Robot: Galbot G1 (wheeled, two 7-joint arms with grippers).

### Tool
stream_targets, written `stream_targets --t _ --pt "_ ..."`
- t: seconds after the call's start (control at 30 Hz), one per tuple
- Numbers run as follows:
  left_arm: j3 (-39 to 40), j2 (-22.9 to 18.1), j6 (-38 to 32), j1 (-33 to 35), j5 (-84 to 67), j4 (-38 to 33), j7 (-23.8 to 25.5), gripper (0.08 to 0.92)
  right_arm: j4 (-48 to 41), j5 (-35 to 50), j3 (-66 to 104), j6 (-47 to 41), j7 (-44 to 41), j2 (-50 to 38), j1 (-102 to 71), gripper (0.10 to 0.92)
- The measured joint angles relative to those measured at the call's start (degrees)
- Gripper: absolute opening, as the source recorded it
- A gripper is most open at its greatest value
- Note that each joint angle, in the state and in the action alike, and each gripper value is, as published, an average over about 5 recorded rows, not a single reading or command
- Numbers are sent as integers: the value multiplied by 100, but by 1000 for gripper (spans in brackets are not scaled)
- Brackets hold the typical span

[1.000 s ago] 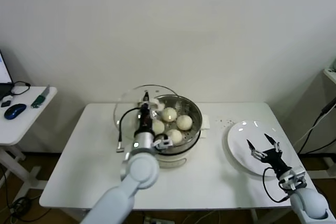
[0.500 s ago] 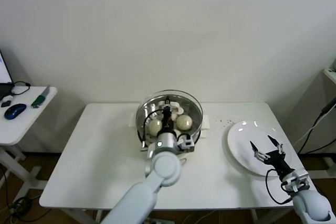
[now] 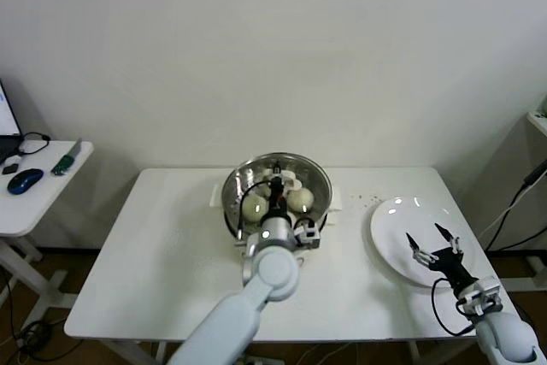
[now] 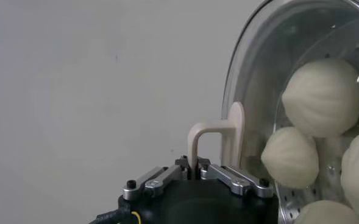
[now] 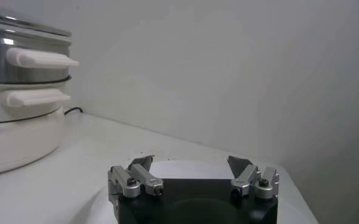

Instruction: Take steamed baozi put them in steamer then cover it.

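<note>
The steamer (image 3: 318, 197), a shiny steel basket on a cream-white pot base, stands at the table's middle back. It also shows in the right wrist view (image 5: 21, 67). Several cream-white baozi (image 3: 299, 199) lie inside it and show through the glass in the left wrist view (image 4: 322, 97). The clear glass cover (image 3: 244, 179) lies over the steamer's top. My left gripper (image 3: 276, 189) is above its centre, shut on the cover's cream-white bar handle (image 4: 219, 131). My right gripper (image 3: 432, 244) is open and empty, low over the white plate (image 3: 395, 215).
The white plate lies at the table's right side and holds nothing. A side table with a mouse (image 3: 24, 180) and small items stands at far left. A wall is close behind the table.
My left gripper has carried the cover from the steamer's back left rightward to over the steamer's top. The right gripper has hardly moved.
</note>
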Motion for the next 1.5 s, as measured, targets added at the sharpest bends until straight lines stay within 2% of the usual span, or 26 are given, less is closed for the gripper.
stream_targets --t 1.0,1.1,1.5 --pt "-42 78 -2 -62 -134 230 -68 153 -19 -113 -1 8 -31 17 28 823" --pt "-37 114 0 -46 -163 192 -63 196 -19 -116 -1 6 -34 16 28 823" --pt "-36 340 2 167 -324 -343 37 536 95 -123 14 -176 -24 -21 -4 823"
